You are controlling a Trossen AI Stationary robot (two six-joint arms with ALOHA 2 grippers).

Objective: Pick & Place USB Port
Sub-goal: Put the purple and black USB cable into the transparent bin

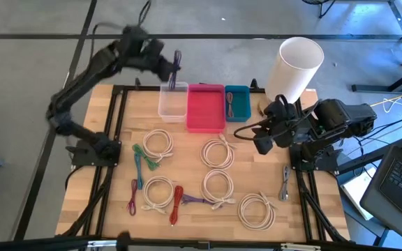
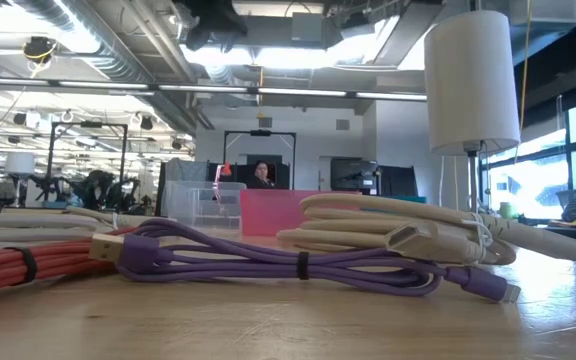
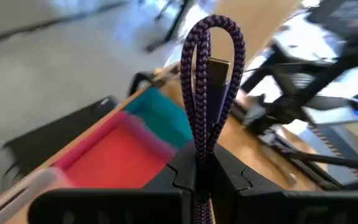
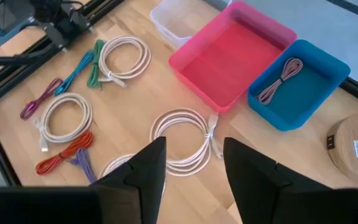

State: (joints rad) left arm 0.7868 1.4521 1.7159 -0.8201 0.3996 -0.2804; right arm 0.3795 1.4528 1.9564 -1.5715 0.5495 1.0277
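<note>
Our left gripper (image 3: 201, 168) pinches a folded purple braided USB cable (image 3: 207, 93) tight, held above the clear plastic bin (image 1: 172, 102) at the table's 12 o'clock edge. We judge that its springy loop could catch the rim or flop into the pink tray (image 1: 206, 108) at its 3 o'clock. Our right gripper (image 4: 194, 165) waits at 3 o'clock, fingers spread and empty.

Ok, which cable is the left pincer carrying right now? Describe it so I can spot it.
Find the three bins along the table's far edge: clear bin, pink bin, blue bin. Above the clear one hangs the left pincer, shut on a folded purple braided cable. It is the only cable off the table; the other purple ones lie among the white coils.
</note>
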